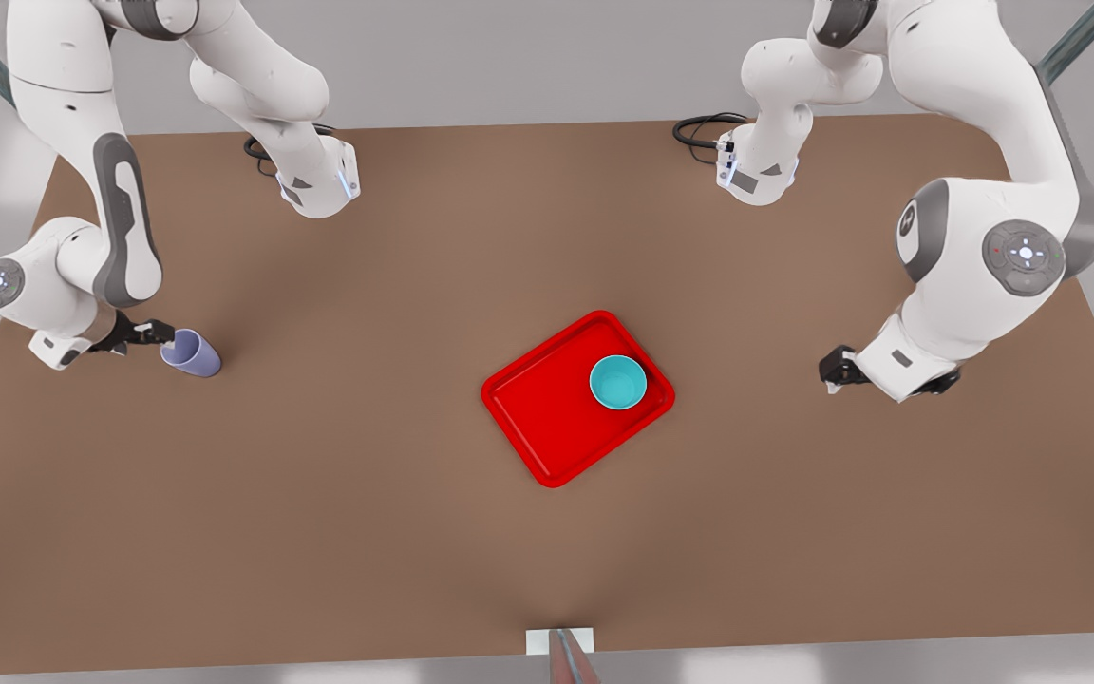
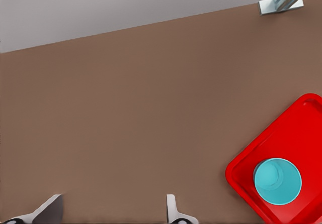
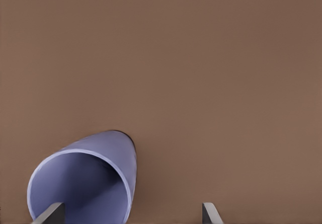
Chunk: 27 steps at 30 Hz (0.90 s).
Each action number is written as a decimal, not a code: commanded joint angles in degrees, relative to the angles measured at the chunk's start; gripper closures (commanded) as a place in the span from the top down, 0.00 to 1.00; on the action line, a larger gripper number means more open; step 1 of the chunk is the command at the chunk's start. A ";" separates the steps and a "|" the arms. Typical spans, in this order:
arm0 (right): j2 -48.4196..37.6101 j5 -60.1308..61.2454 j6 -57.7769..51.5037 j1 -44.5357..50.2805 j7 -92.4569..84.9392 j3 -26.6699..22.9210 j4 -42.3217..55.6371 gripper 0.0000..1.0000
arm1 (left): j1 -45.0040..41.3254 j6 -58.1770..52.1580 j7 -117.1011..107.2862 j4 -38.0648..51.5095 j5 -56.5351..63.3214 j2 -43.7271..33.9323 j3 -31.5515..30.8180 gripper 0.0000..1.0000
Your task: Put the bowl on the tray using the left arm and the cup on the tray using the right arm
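The teal bowl (image 1: 617,382) sits inside the red tray (image 1: 537,418), near the corner toward the front view's right. My left gripper (image 1: 832,369) hovers open to the right of the tray, apart from it. In the left wrist view the bowl (image 2: 277,180) rests on the tray (image 2: 297,128), and the open gripper (image 2: 111,210) has only bare table between its fingers. The lavender cup (image 1: 194,355) stands on the table at the front view's far left. My right gripper (image 1: 153,334) is open right beside it. In the right wrist view the cup (image 3: 100,153) turns its mouth toward the gripper (image 3: 131,213), with one fingertip (image 3: 50,214) over its rim.
The brown table (image 1: 367,532) stretches wide between cup and tray. Both arm bases and black cables (image 1: 699,128) sit along the far edge. A small white bracket with a post (image 1: 561,642) stands at the near edge.
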 commanded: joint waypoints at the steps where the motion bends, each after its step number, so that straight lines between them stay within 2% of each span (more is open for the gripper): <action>1: 0.00 0.00 0.23 -0.10 0.00 0.00 0.00 1.00 | 0.01 0.00 0.00 0.00 1.47 0.17 0.00 1.00; 6: 0.97 0.35 3.04 -0.10 0.09 0.00 -2.11 1.00 | -0.08 -0.88 -0.18 -0.18 1.47 0.62 0.00 1.00; 9: 1.85 1.76 3.66 0.08 0.17 0.00 -2.46 0.93 | 0.01 -0.88 -0.09 -0.27 1.47 0.70 0.00 1.00; 12: 2.46 2.02 6.03 -0.01 0.17 0.00 -3.60 0.90 | 0.01 -0.88 -0.09 -0.18 1.47 1.23 0.00 1.00; 14: 2.46 1.94 6.82 0.08 0.09 0.00 -3.87 0.75 | 0.01 -0.88 0.09 -0.18 1.47 1.23 0.08 1.00; 15: 2.55 1.94 6.91 -0.01 0.09 0.00 -3.87 0.63 | 0.01 -0.88 0.00 -0.18 1.47 1.23 0.08 1.00; 17: 2.55 1.94 6.91 0.52 0.09 0.00 -3.95 0.50 | 0.01 -0.88 0.00 -0.27 1.47 1.14 0.08 1.00; 19: 2.55 1.94 6.82 0.43 0.00 0.00 -3.95 0.43 | -0.08 -1.23 -0.26 -0.27 1.38 1.14 0.09 1.00; 21: 2.55 1.94 6.74 0.34 0.00 0.00 -3.95 0.23 | 0.01 -1.32 -0.35 -0.27 1.38 1.14 0.17 1.00; 27: 2.64 1.94 6.21 0.25 0.00 0.00 -3.95 0.21 | 0.01 -1.32 -0.18 -0.27 0.94 1.14 0.17 1.00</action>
